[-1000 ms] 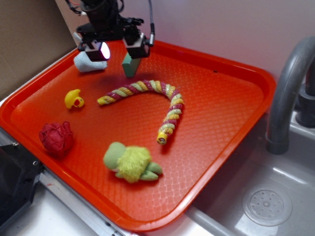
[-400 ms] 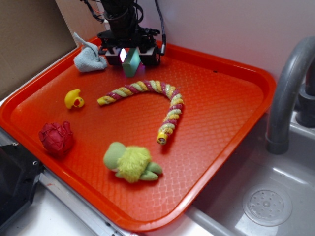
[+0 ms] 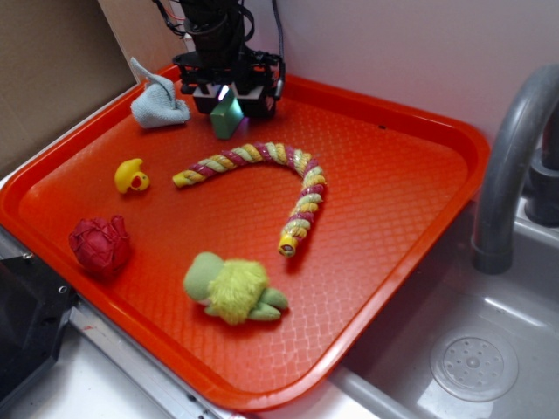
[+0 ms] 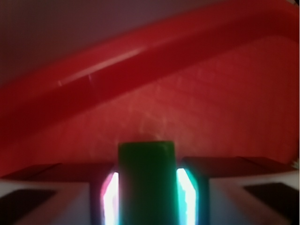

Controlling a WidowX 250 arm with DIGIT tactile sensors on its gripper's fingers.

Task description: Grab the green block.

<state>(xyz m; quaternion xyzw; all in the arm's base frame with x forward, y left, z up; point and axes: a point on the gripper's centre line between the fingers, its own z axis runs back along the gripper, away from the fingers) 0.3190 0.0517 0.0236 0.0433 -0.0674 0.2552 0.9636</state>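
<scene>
The green block (image 3: 227, 117) stands on edge at the back of the orange tray (image 3: 417, 108), tilted a little. My gripper (image 3: 229, 98) is down over it, one finger on each side. In the wrist view the green block (image 4: 147, 178) fills the gap of the gripper (image 4: 147, 190). The lit pads (image 4: 111, 197) press flush against both of its sides, so the gripper is shut on the block. The block's lower end rests on or just above the tray floor; I cannot tell which.
A grey cloth (image 3: 157, 105) lies just left of the gripper. On the tray are also a yellow duck (image 3: 131, 176), a striped rope (image 3: 262, 161), a red ball (image 3: 100, 246) and a fuzzy yellow-green plush (image 3: 231, 288). A grey faucet (image 3: 507, 175) and sink (image 3: 472, 358) lie to the right.
The gripper swung right from over the grey cloth, came down around the green block, and its fingers have drawn in against the block's sides. The block now leans slightly.
</scene>
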